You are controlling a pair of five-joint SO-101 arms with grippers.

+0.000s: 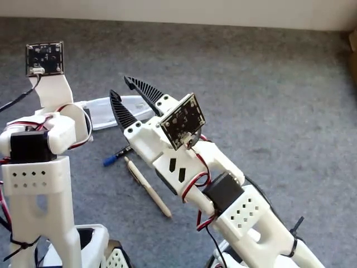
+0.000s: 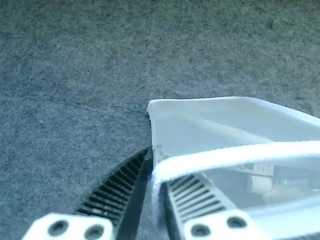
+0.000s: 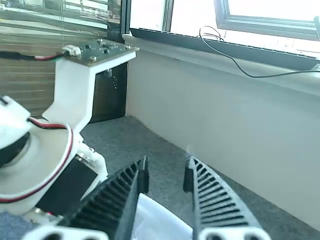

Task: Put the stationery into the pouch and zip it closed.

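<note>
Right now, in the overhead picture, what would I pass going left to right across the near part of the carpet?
Left arm → blue pen → beige pen → right arm's black motor.

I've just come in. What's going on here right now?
The left gripper is clamped on the rim of the white mesh pouch, with one finger inside its mouth. The right gripper hangs open over the pouch, holding nothing. A beige pen and a blue-tipped pen lie on the grey carpet, not yet packed. A few items show through the pouch.
</note>
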